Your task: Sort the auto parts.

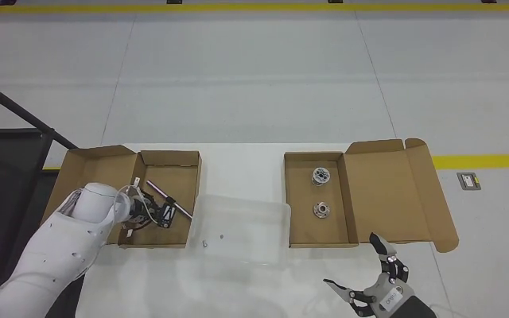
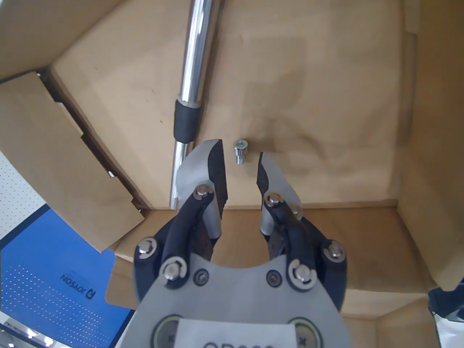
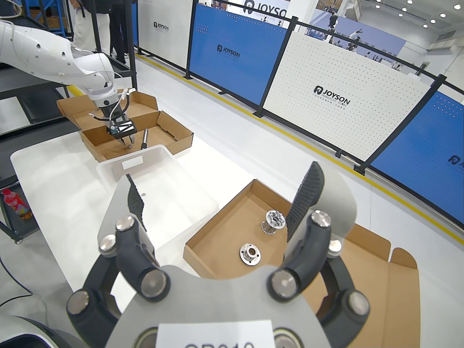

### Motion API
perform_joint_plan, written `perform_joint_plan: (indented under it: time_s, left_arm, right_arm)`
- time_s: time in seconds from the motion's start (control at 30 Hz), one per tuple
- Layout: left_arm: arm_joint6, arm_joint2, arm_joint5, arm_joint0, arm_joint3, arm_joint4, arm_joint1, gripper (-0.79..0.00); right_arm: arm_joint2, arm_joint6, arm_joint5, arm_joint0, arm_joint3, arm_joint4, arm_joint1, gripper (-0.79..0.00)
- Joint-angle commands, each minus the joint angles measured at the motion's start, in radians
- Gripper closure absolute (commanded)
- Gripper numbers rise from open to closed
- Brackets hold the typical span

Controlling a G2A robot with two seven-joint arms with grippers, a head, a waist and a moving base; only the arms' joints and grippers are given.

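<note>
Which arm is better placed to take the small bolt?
Left: the left gripper, open, is in the box with the bolt right at its fingertips; the right gripper hangs across the table.

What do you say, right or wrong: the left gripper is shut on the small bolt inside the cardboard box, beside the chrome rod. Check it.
Wrong on one point: the left gripper is open, not shut on the small bolt. The left wrist view shows the bolt lying free between its fingers, inside the cardboard box, beside the chrome rod.
</note>
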Motion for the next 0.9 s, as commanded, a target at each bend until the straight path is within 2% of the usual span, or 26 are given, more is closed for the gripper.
perform_joint_plan:
  time_s: [0.0,0.1,0.23,0.37,0.47,0.53,0.67,0.77,0.8,0.87]
  left_arm:
    - [0.023,-0.035,0.002,0.01,-0.042,-0.011,0.02,-0.265]
    - [0.045,-0.089,-0.013,0.037,-0.131,0.014,0.059,-0.256]
    - [0.077,-0.172,-0.025,0.091,-0.304,0.048,0.112,-0.268]
    - [0.147,-0.259,-0.06,0.174,-0.567,0.105,0.172,-0.289]
    - [0.207,-0.282,-0.069,0.207,-0.674,0.159,0.2,-0.329]
    - [0.26,-0.274,-0.077,0.217,-0.751,0.21,0.215,-0.342]
    - [0.361,-0.229,-0.072,0.199,-0.828,0.31,0.23,-0.382]
    - [0.414,-0.162,-0.073,0.148,-0.83,0.371,0.221,-0.474]
    - [0.421,-0.13,-0.079,0.126,-0.83,0.4,0.215,-0.536]
    - [0.444,-0.059,-0.072,0.08,-0.818,0.43,0.195,-0.563]
  right_arm:
    - [0.0,0.0,0.0,0.0,0.0,0.0,0.0,-0.785]
    - [0.0,0.0,0.0,0.0,0.0,0.0,0.0,-0.785]
    - [0.0,0.0,0.0,0.0,0.0,0.0,0.0,-0.785]
    - [0.0,0.0,0.0,0.0,0.0,0.0,0.0,-0.785]
    - [0.0,0.0,0.0,0.0,0.0,0.0,0.0,-0.785]
    - [0.0,0.0,0.0,0.0,0.0,0.0,0.0,-0.785]
    - [0.0,0.0,0.0,0.0,0.0,0.0,0.0,-0.785]
    - [0.0,0.0,0.0,0.0,0.0,0.0,0.0,-0.785]
    - [0.0,0.0,0.0,0.0,0.0,0.0,0.0,-0.785]
    - [0.0,0.0,0.0,0.0,0.0,0.0,0.0,-0.785]
